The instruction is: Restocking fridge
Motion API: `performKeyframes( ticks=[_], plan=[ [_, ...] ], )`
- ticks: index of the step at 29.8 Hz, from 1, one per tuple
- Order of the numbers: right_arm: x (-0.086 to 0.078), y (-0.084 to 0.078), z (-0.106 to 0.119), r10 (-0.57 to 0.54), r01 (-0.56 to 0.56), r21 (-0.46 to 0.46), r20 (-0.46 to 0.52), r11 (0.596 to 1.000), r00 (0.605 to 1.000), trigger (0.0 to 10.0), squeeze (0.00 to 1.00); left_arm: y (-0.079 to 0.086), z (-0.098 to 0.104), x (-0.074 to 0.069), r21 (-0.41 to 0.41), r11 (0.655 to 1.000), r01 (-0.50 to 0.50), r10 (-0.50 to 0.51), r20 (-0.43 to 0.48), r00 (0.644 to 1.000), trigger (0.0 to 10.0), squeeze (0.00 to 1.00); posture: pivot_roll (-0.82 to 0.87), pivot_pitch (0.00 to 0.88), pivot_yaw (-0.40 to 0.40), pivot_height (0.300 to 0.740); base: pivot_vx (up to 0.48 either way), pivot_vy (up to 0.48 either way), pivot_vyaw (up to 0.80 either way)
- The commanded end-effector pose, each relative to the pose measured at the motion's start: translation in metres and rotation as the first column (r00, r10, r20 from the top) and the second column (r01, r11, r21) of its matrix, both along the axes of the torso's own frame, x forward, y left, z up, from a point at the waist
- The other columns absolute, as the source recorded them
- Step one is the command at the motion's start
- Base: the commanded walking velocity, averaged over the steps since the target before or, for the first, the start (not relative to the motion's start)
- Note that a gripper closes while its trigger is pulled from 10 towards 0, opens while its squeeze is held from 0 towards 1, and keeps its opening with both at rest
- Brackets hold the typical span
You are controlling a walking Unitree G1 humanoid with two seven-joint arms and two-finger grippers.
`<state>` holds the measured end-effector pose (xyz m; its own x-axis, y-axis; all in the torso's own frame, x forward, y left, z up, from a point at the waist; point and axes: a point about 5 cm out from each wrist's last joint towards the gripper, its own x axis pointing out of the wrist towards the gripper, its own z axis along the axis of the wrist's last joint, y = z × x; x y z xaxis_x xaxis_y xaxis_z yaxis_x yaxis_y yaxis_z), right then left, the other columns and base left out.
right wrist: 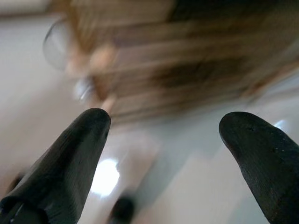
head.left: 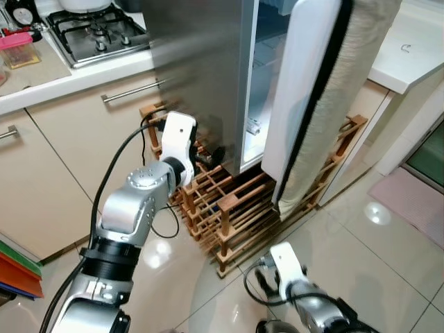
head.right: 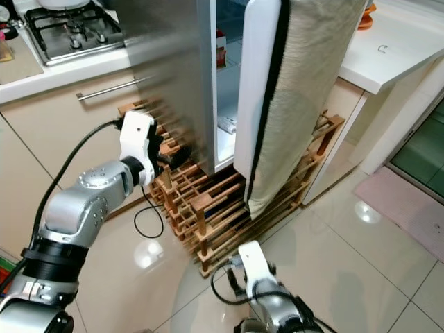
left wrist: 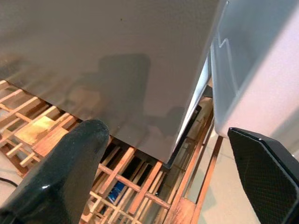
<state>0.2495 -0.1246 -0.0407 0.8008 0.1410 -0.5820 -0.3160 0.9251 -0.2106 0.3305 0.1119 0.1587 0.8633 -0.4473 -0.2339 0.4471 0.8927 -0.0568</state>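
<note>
Beside the fridge (head.left: pixel 201 76), whose door (head.left: pixel 305 90) stands ajar, the left end effector (head.left: pixel 208 158) gapes empty; right end effector (right wrist: pixel 163 158) likewise, low. Best hook the door edge, swinging wide.

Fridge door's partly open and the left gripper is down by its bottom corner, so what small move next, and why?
Probably slide the left gripper into the gap and swing the door wider. Its fingers are open and empty at the fridge corner above the wooden rack; the right gripper hangs low, empty.
</note>
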Motion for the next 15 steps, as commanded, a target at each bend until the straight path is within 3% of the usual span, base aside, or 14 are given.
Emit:
performKeyframes(
  ticks=[1,4,5,6,8,9,15],
  plan=[
    [0.009,0.0,0.009,-0.023,0.024,-0.017,0.087,1.0,0.996,10.0,0.0,0.0,0.002,0.001,0.013,1.0,-0.009,0.009,0.023,1.0,10.0,0.0,-0.07,0.027,0.009,0.74,0.0,0.0,0.0],
    [0.018,0.002,0.018,-0.05,0.05,0.004,0.133,0.999,0.99,10.0,0.0,-0.002,0.0,0.001,0.009,1.0,-0.01,0.01,0.025,1.0,10.0,0.0,-0.07,0.031,0.011,0.74,0.0,0.0,0.0],
    [0.019,-0.032,0.021,-0.086,0.085,0.017,0.156,0.996,0.984,10.0,0.0,-0.005,-0.002,0.001,0.009,1.0,-0.009,0.009,0.031,0.999,10.0,0.0,-0.08,0.033,0.01,0.74,0.0,0.0,0.0],
    [0.019,-0.032,0.021,-0.086,0.085,0.017,0.156,0.996,0.984,10.0,0.0,-0.005,-0.002,0.001,0.009,1.0,-0.009,0.009,0.031,0.999,10.0,0.0,-0.08,0.033,0.01,0.74,0.0,0.0,0.0],
    [0.013,-0.078,0.026,-0.124,0.126,-0.002,0.187,0.992,0.975,10.0,0.0,-0.008,-0.003,-0.001,0.007,1.0,-0.003,0.003,0.035,0.999,10.0,0.0,-0.08,0.036,0.008,0.74,0.0,0.0,0.0],
    [0.012,-0.089,0.028,-0.137,0.143,-0.019,0.203,0.989,0.97,10.0,0.0,-0.009,-0.004,-0.001,0.005,1.0,0.0,0.0,0.037,0.999,10.0,0.0,-0.08,0.037,0.008,0.74,0.0,0.0,0.0],
    [0.001,-0.117,0.027,-0.239,0.297,-0.199,0.272,0.934,0.932,10.0,0.0,-0.011,-0.004,-0.004,-0.014,1.0,0.01,-0.009,0.042,0.999,10.0,0.0,-0.08,0.045,0.003,0.74,0.0,0.0,0.0]
  ],
)
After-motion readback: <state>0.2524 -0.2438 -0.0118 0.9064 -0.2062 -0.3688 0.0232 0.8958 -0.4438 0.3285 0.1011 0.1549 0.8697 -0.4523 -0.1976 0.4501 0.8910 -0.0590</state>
